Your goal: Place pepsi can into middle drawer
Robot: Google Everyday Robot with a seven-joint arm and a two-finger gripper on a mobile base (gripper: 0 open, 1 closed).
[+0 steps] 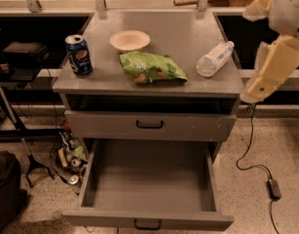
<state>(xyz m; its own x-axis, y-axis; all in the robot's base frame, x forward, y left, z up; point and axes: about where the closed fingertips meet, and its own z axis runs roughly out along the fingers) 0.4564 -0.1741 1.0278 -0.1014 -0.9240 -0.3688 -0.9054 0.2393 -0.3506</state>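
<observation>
The pepsi can (79,55), blue with a silver top, stands upright at the left edge of the grey cabinet top (188,38). The middle drawer (149,179) is pulled fully out below, and its grey box interior holds nothing. Above it is a closed matching drawer front (197,126) with a black handle. My gripper (260,86) hangs on the cream arm at the right edge of the view. It is beside the cabinet's right side, far from the can and above the floor.
A white bowl (130,39), a green snack bag (151,68) and a clear water bottle (214,58) lying on its side share the cabinet top. A black cable (251,155) runs along the floor at right. Clutter and a stand leg (29,162) lie at left.
</observation>
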